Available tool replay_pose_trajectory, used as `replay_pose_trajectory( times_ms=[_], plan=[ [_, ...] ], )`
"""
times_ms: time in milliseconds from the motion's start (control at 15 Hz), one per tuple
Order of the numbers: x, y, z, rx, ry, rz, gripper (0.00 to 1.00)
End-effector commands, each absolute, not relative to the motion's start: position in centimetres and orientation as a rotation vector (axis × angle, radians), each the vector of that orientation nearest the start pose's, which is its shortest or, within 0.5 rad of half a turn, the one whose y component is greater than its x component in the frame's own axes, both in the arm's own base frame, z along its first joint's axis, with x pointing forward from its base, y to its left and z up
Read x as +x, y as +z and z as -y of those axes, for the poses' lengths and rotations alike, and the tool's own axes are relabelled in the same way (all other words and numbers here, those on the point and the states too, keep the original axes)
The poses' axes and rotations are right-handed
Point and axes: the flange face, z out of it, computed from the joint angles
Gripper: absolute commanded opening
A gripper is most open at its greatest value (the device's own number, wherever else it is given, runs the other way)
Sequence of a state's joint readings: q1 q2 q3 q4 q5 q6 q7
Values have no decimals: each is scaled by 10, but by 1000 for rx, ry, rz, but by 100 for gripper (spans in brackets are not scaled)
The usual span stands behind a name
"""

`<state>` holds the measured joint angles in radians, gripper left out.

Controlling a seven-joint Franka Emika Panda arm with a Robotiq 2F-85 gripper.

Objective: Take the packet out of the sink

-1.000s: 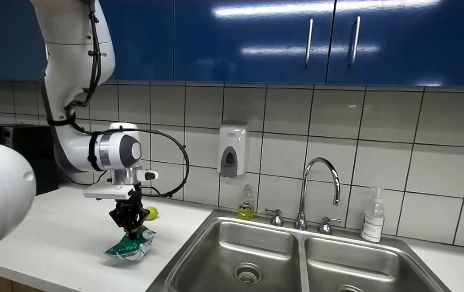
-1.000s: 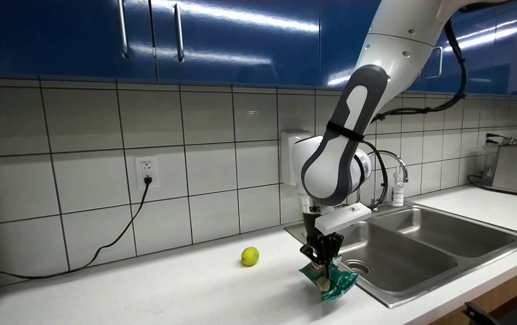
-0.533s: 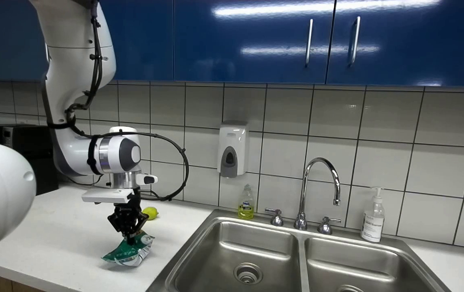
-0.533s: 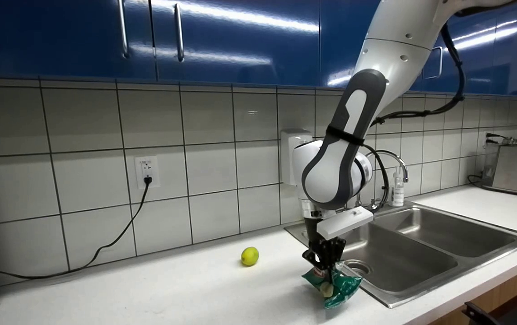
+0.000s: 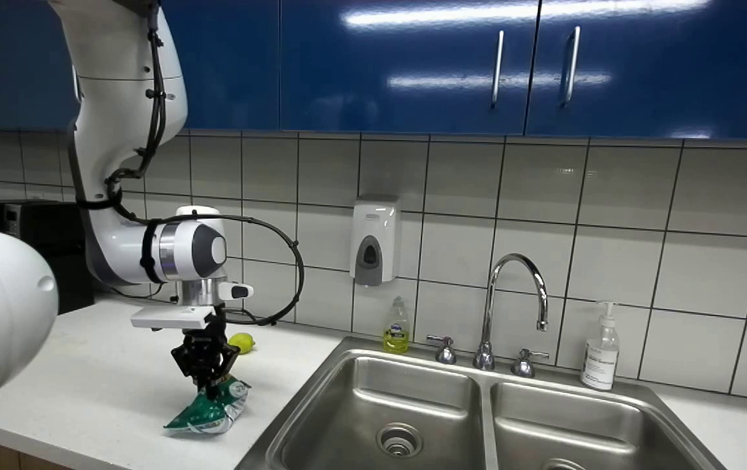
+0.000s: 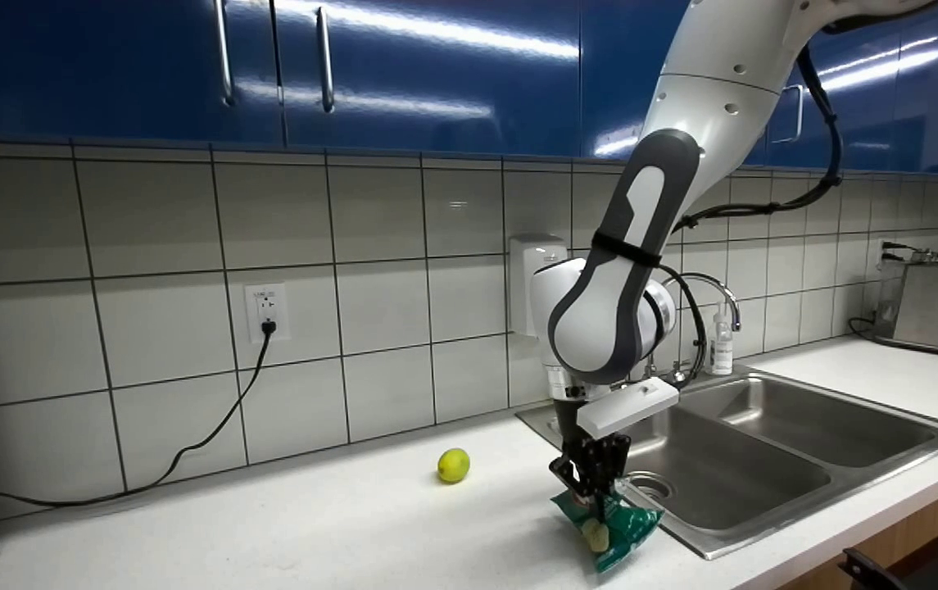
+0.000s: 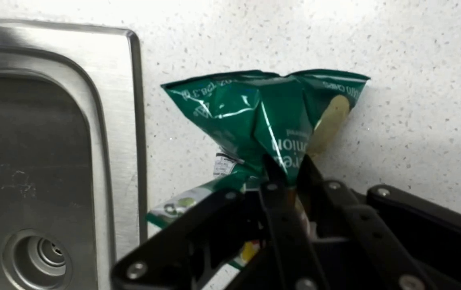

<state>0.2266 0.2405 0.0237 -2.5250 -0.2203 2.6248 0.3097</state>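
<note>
The gripper's [image 7: 288, 163] jaws pinch the bunched middle of the green packet [image 7: 250, 125], which is outside the sink [image 7: 123, 121], at the counter [image 7: 415, 121] just beside its rim, though whether it touches down I cannot tell. Placing it well probably wants a slow descent until the lower edge settles, then an even release without dragging. Inverted print [image 7: 290, 144] reads "onion", "28.3 g" and "CHIPS"; the soap bottle's wording is too small to read on that bottle [image 5: 396, 329].

We see glossy blue cabinets [image 5: 406, 49], slim metal handles [image 5: 498, 68], streaks of reflected light [image 5: 442, 15]; below, pale tiled wall [image 5: 464, 176], dark-grouted, with outlet [image 6: 267, 307]; lower, white speckled surface [image 7: 423, 100].
</note>
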Motion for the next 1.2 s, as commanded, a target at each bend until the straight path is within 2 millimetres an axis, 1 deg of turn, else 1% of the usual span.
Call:
replay_pose_trajectory(
  times_ms=[0, 133, 267, 333, 467, 667, 800, 1133],
  plan=[
    [429, 184, -116, -3278, 180, 228, 50],
    [430, 195, -116, -3278, 159, 225, 66],
    [430, 205, -115, -3281, 140, 215, 79],
    [430, 212, -115, -3280, 130, 210, 88],
    [430, 224, -113, -3283, 118, 199, 99],
    [427, 234, -110, -3290, 122, 180, 100],
    [425, 241, -108, -3291, 112, 136, 100],
    [419, 261, -101, -3277, 83, -104, 100]
  ],
)
